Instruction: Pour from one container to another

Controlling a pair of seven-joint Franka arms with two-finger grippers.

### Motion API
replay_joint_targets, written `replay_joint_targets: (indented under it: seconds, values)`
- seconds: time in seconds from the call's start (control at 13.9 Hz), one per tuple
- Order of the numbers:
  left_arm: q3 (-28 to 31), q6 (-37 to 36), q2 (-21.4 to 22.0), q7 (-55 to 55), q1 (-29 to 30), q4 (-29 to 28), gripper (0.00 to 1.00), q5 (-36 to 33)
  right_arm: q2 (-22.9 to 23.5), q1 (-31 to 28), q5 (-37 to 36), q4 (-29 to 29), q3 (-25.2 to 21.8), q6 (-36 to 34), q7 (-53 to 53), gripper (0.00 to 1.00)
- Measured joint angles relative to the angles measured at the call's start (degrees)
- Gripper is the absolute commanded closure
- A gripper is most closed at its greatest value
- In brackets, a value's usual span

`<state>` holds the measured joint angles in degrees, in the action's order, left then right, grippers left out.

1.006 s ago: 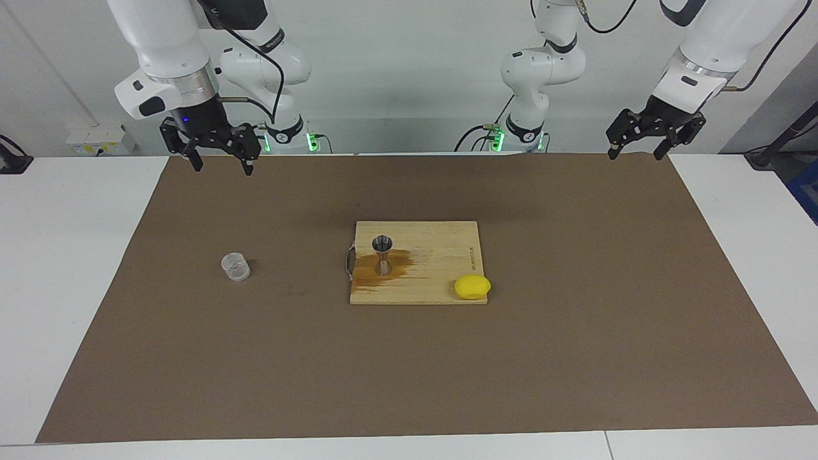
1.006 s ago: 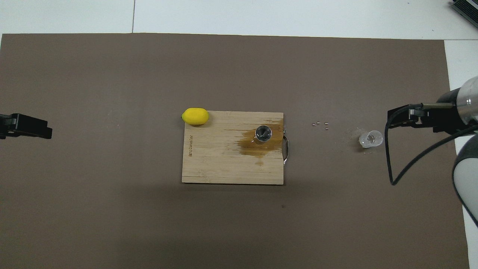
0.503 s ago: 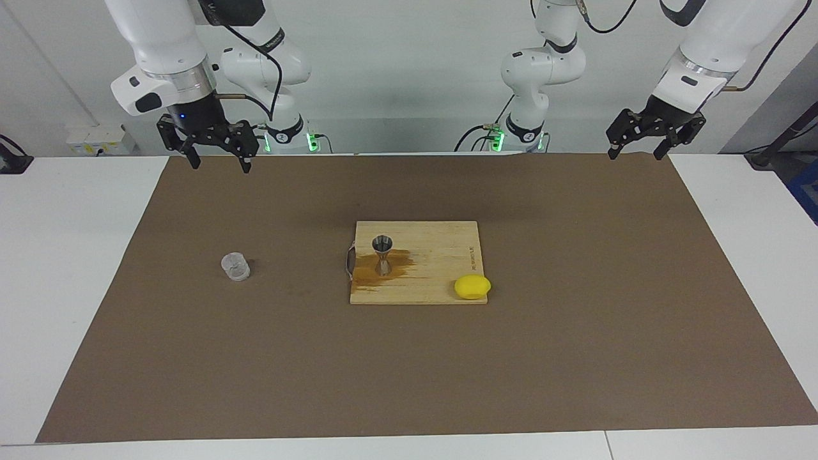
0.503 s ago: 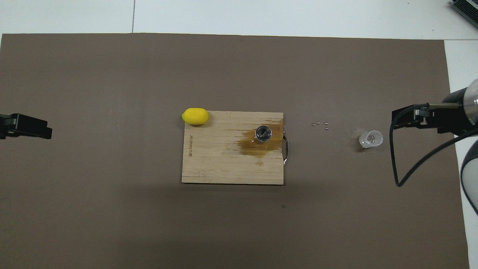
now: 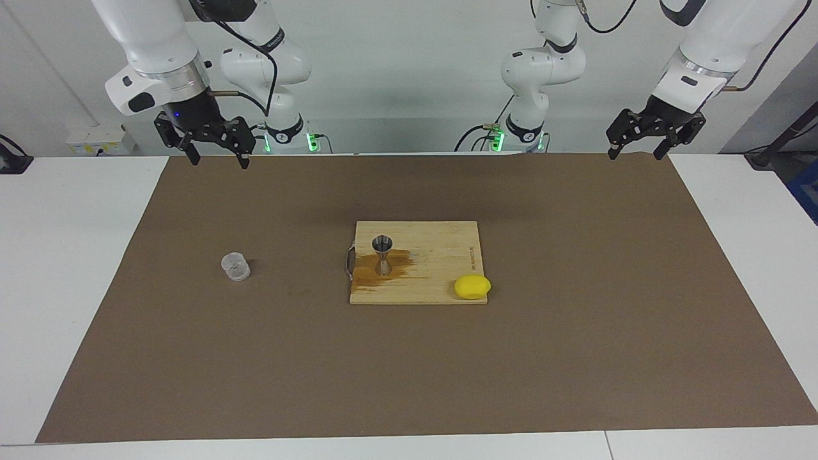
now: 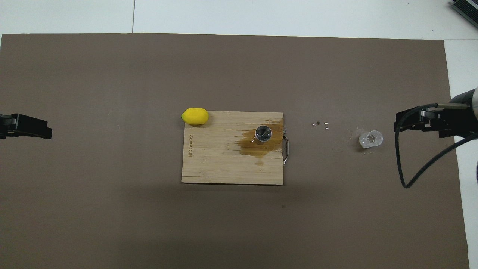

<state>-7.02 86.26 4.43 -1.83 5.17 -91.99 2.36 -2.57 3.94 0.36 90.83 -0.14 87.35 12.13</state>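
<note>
The clear cup (image 5: 235, 267) stands upright on the brown mat toward the right arm's end of the table; it also shows in the overhead view (image 6: 371, 138). The steel jigger (image 5: 382, 254) stands upright on the wooden cutting board (image 5: 441, 252), in a brown wet stain (image 6: 257, 145). My right gripper (image 5: 219, 161) is open and empty, up in the air over the mat at the right arm's end, well apart from the cup. My left gripper (image 5: 634, 155) is open and empty, waiting over the mat at the left arm's end.
A yellow lemon (image 5: 472, 287) lies at the board's corner, toward the left arm's end and farther from the robots than the jigger. A few small specks (image 6: 321, 124) lie on the mat between cup and board. The board has a metal handle (image 6: 286, 149).
My right gripper has risen and drawn back from the cup toward its own base. The cup, jigger, lemon and left gripper have not moved.
</note>
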Motion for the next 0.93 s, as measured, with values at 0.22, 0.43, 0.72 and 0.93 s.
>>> replay_joint_targets:
  seconds: [0.22,0.43,0.72,0.93]
  values:
    - [0.0,0.0,0.0,0.0,0.0,0.0,0.0,0.0,0.0,1.0,0.2,0.0,-1.3,0.0,0.0,0.01]
    - [0.0,0.0,0.0,0.0,0.0,0.0,0.0,0.0,0.1,0.9,0.2,0.1,-1.4,0.0,0.0,0.01]
    - [0.0,0.0,0.0,0.0,0.0,0.0,0.0,0.0,0.1,1.0,0.1,0.3,-1.3,0.0,0.0,0.01]
    - [0.0,0.0,0.0,0.0,0.0,0.0,0.0,0.0,0.1,1.0,-0.3,0.7,-1.3,0.0,-0.3,0.01]
